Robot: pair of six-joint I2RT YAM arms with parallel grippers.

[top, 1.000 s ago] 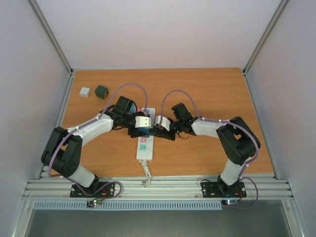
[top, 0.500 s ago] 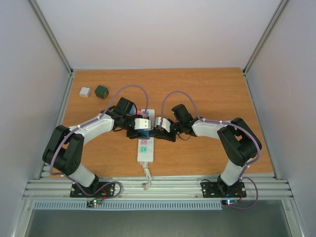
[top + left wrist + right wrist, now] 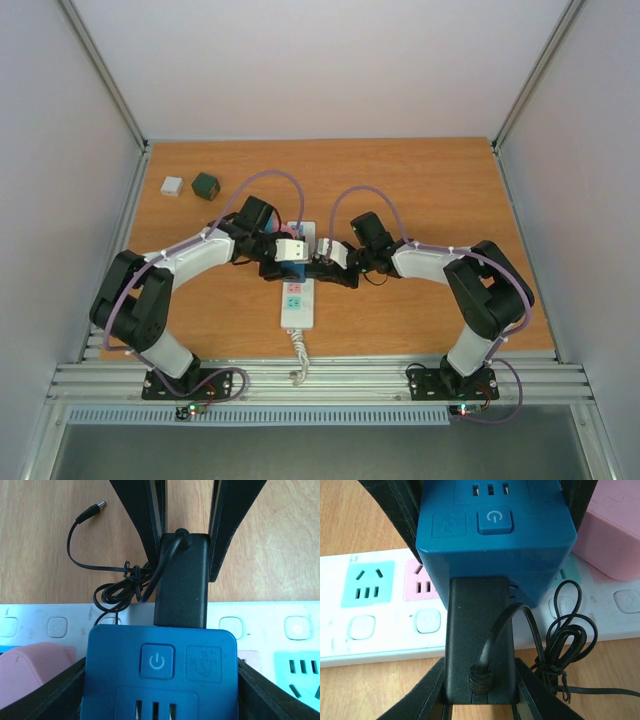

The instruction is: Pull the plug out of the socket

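The socket [image 3: 296, 312] is a long white strip with pastel outlet faces [image 3: 367, 584], lying across the table's middle. On it stands a blue adapter cube [image 3: 160, 665], with my left gripper [image 3: 160, 690] shut on its two sides. The plug [image 3: 477, 635] is a black block with a thin black cord. It butts against the cube's side with no gap showing. My right gripper [image 3: 479, 695] is shut on the plug's outer end. From above, the left gripper [image 3: 286, 262] and right gripper [image 3: 320, 262] meet over the strip.
A pink cube [image 3: 615, 540] sits on the strip beside the blue one. The plug's cord lies in a loose coil [image 3: 122, 582], with a barrel tip [image 3: 96, 507] on the wood. A white block [image 3: 172, 186] and a dark green block [image 3: 206, 185] lie at back left.
Both wrists and the strip have shifted slightly to the right. The left gripper has closed a little; the right grip is unchanged.
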